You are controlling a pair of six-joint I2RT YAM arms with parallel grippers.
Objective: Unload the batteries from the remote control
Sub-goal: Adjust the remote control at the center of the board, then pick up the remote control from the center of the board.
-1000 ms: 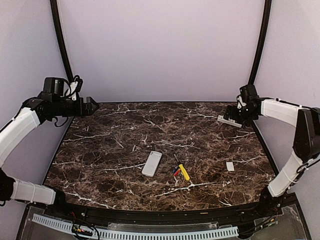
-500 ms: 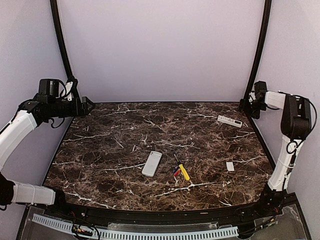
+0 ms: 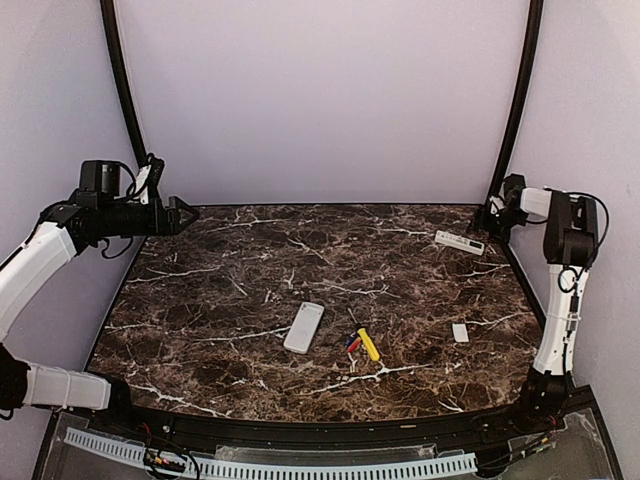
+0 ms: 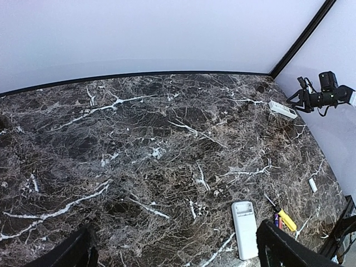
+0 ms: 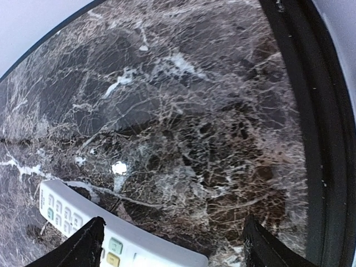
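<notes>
Top external view: the table point(image 3: 220, 290) carries everything loose. The left arm point(image 3: 40, 255) reaches in from the left side, forearm level, with the left claw point(image 3: 188, 214) hanging over the far left corner, its jaws spread and empty. The right arm point(image 3: 565, 300) stands folded upright along the right edge, and the right claw point(image 3: 492, 213) points at the far right corner. The right wrist view shows its fingers point(image 5: 83, 247) wide apart, gripping nothing. The near remote point(image 3: 303, 327) lies at mid-table. The far remote point(image 3: 459, 242) lies flat near the right claw, partly between its fingers. The screwdriver point(image 3: 368, 344) sits right of the near remote. The batteries point(image 3: 352, 342), red and blue, lie on the table just beside the screwdriver's left side. A cover point(image 3: 460, 333) lies further right, well apart. A second ago the right claw was higher above the table, and the far remote already lay there; now the claw has come down and is closing. The left arm has barely shifted
</notes>
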